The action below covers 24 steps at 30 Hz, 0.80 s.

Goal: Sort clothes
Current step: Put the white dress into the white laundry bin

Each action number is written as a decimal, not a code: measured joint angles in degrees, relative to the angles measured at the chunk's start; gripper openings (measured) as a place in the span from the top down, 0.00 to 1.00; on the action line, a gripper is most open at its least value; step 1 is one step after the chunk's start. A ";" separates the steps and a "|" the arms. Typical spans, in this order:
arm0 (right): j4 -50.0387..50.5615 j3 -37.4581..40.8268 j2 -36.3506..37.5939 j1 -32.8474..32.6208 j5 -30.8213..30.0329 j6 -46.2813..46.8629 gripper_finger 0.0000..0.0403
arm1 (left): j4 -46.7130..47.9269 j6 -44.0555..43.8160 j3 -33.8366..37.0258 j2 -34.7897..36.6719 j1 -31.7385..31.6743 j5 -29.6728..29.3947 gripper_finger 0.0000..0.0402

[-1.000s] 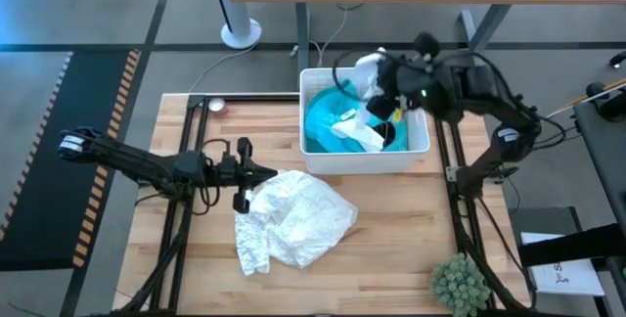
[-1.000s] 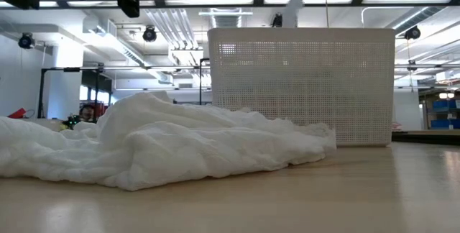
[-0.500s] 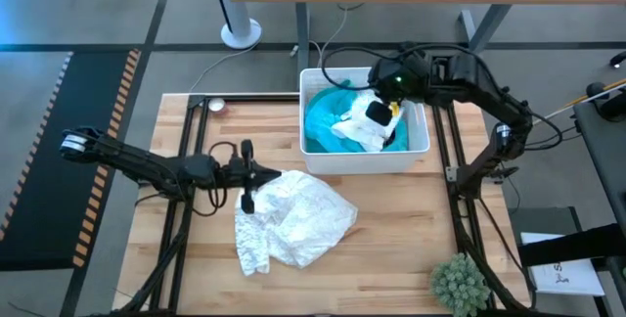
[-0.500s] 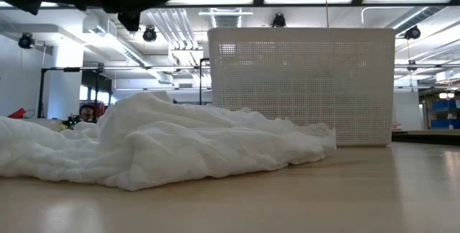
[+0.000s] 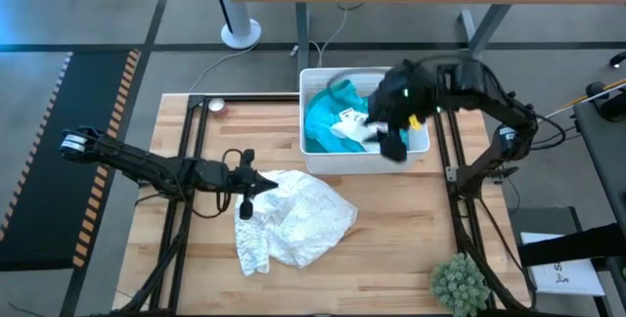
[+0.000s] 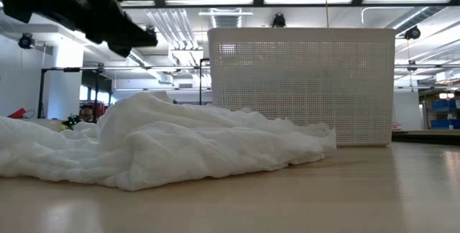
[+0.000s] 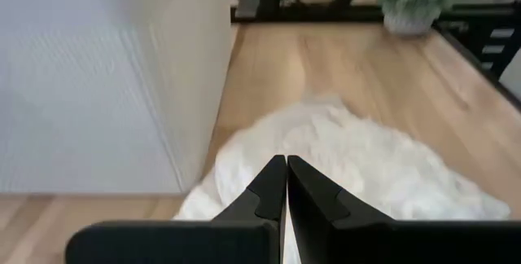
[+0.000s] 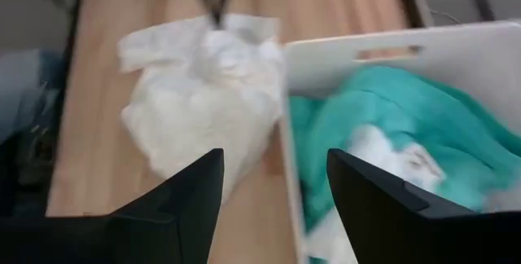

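Observation:
A white lacy garment (image 5: 298, 214) lies crumpled on the wooden table, left of and in front of the white plastic bin (image 5: 362, 165); it also shows in the low view (image 6: 158, 143). The bin holds a turquoise garment (image 5: 321, 121) with a white cloth (image 5: 354, 129) on it. My left gripper (image 5: 262, 182) is shut and empty, hovering over the lacy garment's left edge (image 7: 358, 158). My right gripper (image 5: 391, 141) is open and empty above the bin's near right part. Its fingers stand wide apart in the right wrist view (image 8: 275, 182).
A small potted plant (image 5: 458, 280) stands at the table's near right corner. Black frame rails run along the table's left (image 5: 186, 160) and right (image 5: 445, 151) sides. The perforated bin wall (image 6: 302, 82) stands behind the lacy garment. Bare wood (image 5: 391, 229) lies in front of the bin.
My right gripper has swung from over the bin's far part toward its near right part. A white cloth that hung above the bin a second ago has dropped into it. My left gripper has moved down toward the lacy garment.

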State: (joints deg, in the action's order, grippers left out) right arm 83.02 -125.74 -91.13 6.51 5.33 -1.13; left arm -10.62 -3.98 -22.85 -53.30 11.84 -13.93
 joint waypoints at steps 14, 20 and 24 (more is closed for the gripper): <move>-20.65 23.74 0.00 -24.76 -9.55 5.58 0.56 | 7.98 -4.53 0.00 0.02 0.00 -0.63 1.00; -43.84 42.08 0.00 -30.15 -9.19 7.91 0.60 | 9.88 -5.60 0.00 0.02 0.13 -0.61 1.00; -58.59 53.15 -0.06 -30.87 -9.46 13.20 0.64 | 11.34 -6.48 0.00 -0.13 0.13 -0.63 1.00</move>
State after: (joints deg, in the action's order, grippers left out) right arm 24.43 -72.59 -91.19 -24.36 -4.13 12.07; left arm 0.71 -10.46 -22.85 -53.43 11.97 -14.57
